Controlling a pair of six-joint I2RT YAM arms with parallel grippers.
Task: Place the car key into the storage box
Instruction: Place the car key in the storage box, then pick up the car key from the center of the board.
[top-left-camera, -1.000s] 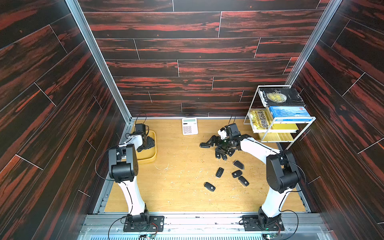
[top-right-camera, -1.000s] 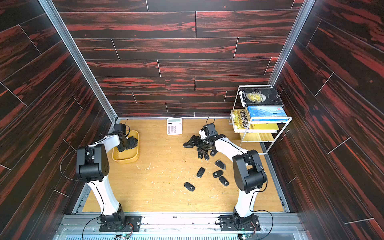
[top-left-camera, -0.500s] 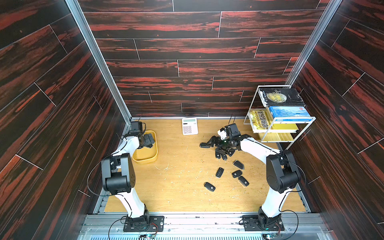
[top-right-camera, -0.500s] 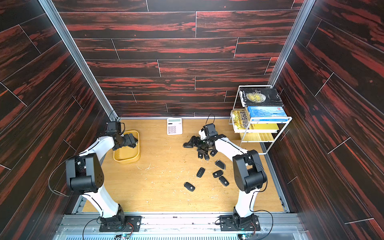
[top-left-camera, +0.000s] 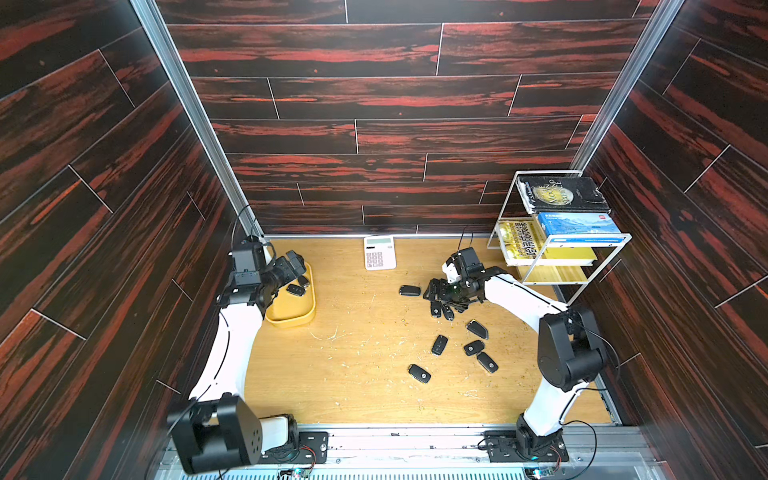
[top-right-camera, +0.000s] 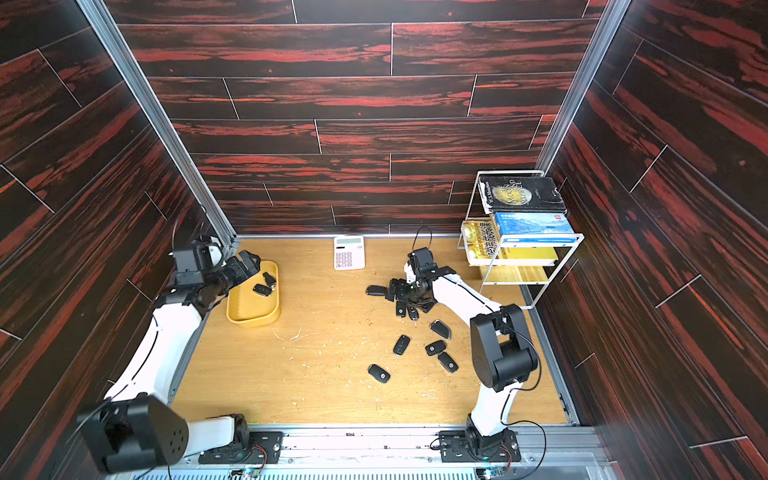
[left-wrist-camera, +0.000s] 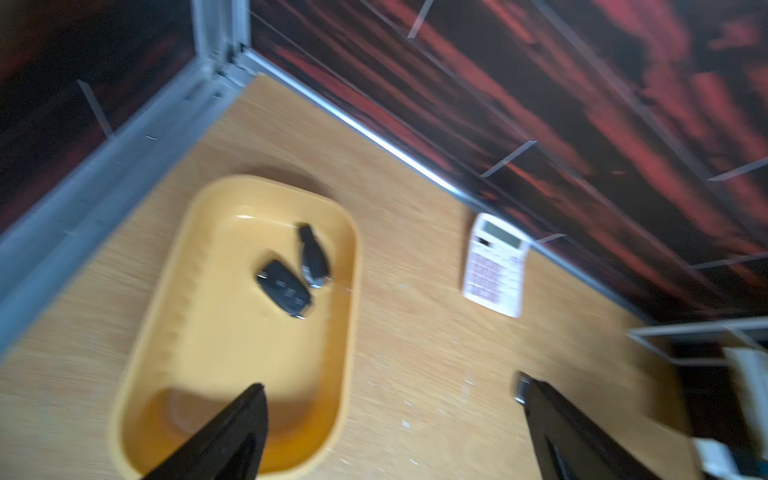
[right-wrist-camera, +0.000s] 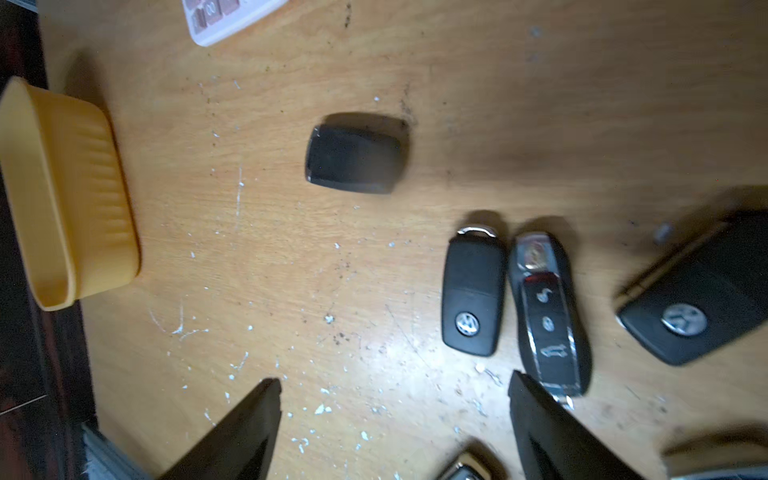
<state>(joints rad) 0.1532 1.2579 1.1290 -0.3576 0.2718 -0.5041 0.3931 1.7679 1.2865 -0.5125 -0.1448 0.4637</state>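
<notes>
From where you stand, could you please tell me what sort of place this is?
Probably an enclosed robot test cell: wood-print wall panels box in a small tabletop, a left arm and right arm are bolted to its front rail, and scattered car keys and a yellow storage box look staged.

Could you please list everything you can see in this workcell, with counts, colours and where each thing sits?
storage box: one, yellow, back left of the table.
car keys in the storage box: two, black, close together in its far half.
car keys on the table: at least eight, black, right half; the cluster's exact count is unsure.
calculator: one, white, middle of the back edge.
book rack: one, white wire, back right corner.
books: at least three, black, blue, yellow, in the book rack.
table: one, light wood, scuffed.
left pincer: one, black, open and empty, above the storage box.
right pincer: one, black, open and empty, low over the clustered keys.
</notes>
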